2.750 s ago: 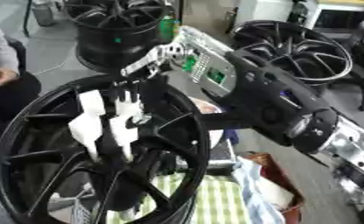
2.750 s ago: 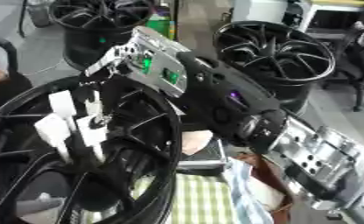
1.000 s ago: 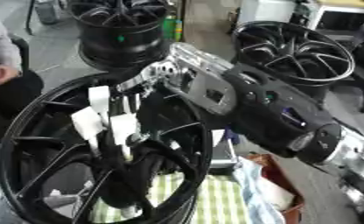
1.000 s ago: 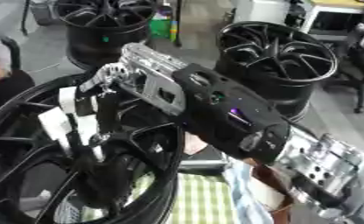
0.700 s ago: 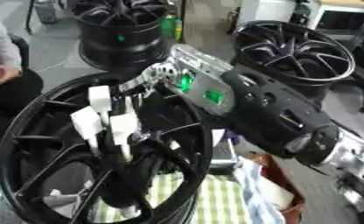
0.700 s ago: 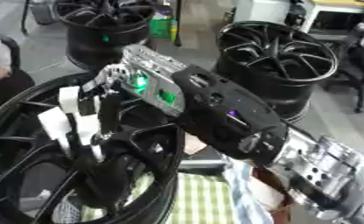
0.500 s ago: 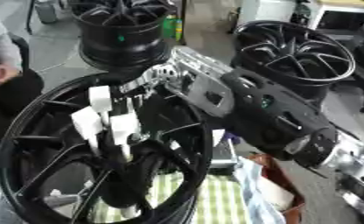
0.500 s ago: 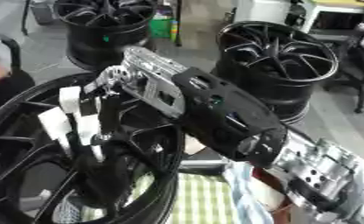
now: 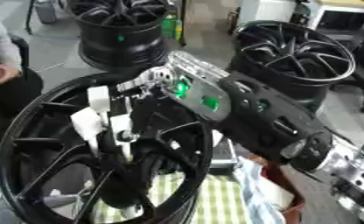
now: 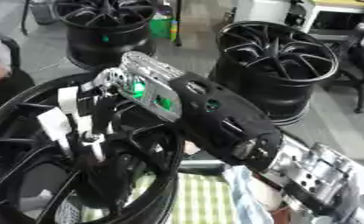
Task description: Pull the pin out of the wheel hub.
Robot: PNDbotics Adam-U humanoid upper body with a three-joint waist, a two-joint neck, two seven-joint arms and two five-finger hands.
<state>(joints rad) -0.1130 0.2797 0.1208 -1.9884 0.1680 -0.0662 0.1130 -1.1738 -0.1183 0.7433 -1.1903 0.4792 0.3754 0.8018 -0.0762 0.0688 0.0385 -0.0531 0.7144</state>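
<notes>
I've got the right hand (image 9: 151, 94) reaching from the right into the black wheel hub (image 9: 32, 131), over the white pins (image 9: 97, 118) standing at its centre. Can't tell whether the fingers are curled on a pin; they're hidden. Left hand isn't showing.

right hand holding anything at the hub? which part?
Cannot be told. The right hand reaches into the black wheel at the hub, beside the white pieces, but its fingers are hidden among the spokes.
</notes>
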